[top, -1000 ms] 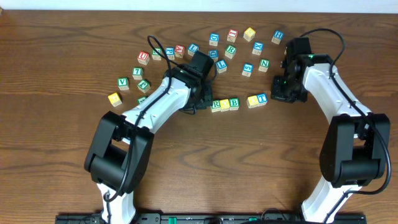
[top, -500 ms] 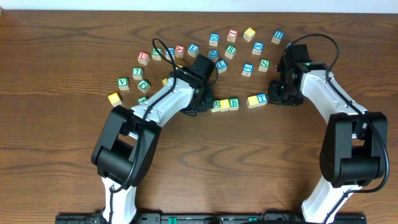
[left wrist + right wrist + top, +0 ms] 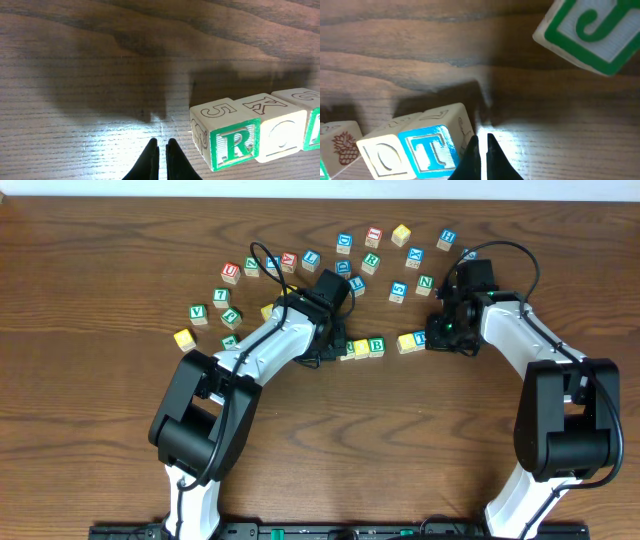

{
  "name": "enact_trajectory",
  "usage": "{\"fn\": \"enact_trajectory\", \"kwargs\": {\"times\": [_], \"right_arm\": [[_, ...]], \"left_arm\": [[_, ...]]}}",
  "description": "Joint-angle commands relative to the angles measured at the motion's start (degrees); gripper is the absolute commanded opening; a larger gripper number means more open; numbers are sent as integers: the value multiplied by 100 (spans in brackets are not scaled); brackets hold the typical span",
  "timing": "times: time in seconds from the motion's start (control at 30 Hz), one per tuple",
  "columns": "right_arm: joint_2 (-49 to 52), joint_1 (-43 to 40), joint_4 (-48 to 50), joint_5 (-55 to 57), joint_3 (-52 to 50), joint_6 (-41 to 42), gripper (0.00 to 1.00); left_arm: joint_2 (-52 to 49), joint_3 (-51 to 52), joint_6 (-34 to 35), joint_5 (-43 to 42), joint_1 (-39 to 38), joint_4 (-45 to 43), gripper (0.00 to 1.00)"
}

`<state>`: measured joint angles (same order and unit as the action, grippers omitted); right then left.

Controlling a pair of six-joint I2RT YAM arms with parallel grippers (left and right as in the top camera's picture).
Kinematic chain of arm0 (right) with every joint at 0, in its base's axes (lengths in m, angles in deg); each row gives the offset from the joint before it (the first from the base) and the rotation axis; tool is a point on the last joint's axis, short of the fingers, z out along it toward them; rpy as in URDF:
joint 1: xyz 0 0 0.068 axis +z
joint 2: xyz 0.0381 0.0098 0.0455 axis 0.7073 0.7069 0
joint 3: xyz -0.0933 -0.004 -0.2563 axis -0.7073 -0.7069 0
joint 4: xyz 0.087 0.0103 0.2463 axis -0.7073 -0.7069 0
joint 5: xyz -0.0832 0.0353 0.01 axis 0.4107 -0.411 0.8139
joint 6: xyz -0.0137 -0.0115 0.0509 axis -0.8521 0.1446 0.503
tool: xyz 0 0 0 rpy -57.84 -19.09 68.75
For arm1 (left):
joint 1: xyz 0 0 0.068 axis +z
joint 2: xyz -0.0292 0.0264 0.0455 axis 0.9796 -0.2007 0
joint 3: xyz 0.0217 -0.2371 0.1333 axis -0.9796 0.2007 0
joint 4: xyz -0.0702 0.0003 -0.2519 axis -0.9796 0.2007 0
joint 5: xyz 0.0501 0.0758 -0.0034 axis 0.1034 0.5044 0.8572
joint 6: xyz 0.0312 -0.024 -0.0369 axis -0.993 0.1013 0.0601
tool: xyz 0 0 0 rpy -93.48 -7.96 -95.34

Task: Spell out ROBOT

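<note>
A row of letter blocks lies mid-table: green R (image 3: 234, 143), yellow O (image 3: 361, 348) and green B (image 3: 376, 346), then a gap, then a second yellow O (image 3: 406, 341) and blue T (image 3: 420, 338). My left gripper (image 3: 161, 145) is shut and empty, low over the table just left of the R. My right gripper (image 3: 481, 140) is shut and empty, its tips at the right side of the T (image 3: 431, 150). In the overhead view the left gripper (image 3: 336, 346) partly hides the R.
Several loose letter blocks lie scattered across the back of the table, among them a red U (image 3: 231, 272), a green N (image 3: 425, 282) and a yellow block (image 3: 184, 338). A green J block (image 3: 587, 31) lies just behind my right gripper.
My right gripper has moved left and come up against the T block. My left gripper has shifted slightly right toward the R. The row of blocks has not visibly moved.
</note>
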<state>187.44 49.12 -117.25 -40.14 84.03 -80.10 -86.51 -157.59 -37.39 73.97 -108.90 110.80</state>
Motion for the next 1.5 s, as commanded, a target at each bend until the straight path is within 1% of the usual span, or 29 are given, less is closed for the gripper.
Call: {"fn": "enact_trajectory", "kwargs": {"times": [0.0, 0.23, 0.4, 0.57, 1.03, 1.13, 1.23, 1.47], "right_arm": [[42, 17, 63, -2, -31, -76, 1], [42, 28, 236, 68, -31, -83, 1], [42, 155, 260, -68, -31, -415, 1], [42, 330, 245, -103, -33, -415, 1], [42, 656, 208, -103, -33, -219, 1], [42, 721, 199, -103, -33, -199, 1], [42, 798, 186, -103, -33, -155, 1], [42, 874, 85, -101, -33, 177, 1]], "left_arm": [[-11, 24, -94, -15, 0, 9, 8], [-11, 24, -94, -15, 0, -33, 8], [-11, 24, -94, -15, -11, -37, 7], [-11, 24, -94, -15, -20, -55, 7], [-11, 24, -111, -13, -24, -76, 7], [-11, 24, -317, -15, -24, -149, 7], [-11, 24, -343, -17, -24, -192, 7], [-11, 24, -599, -57, -24, -293, 7]]}}
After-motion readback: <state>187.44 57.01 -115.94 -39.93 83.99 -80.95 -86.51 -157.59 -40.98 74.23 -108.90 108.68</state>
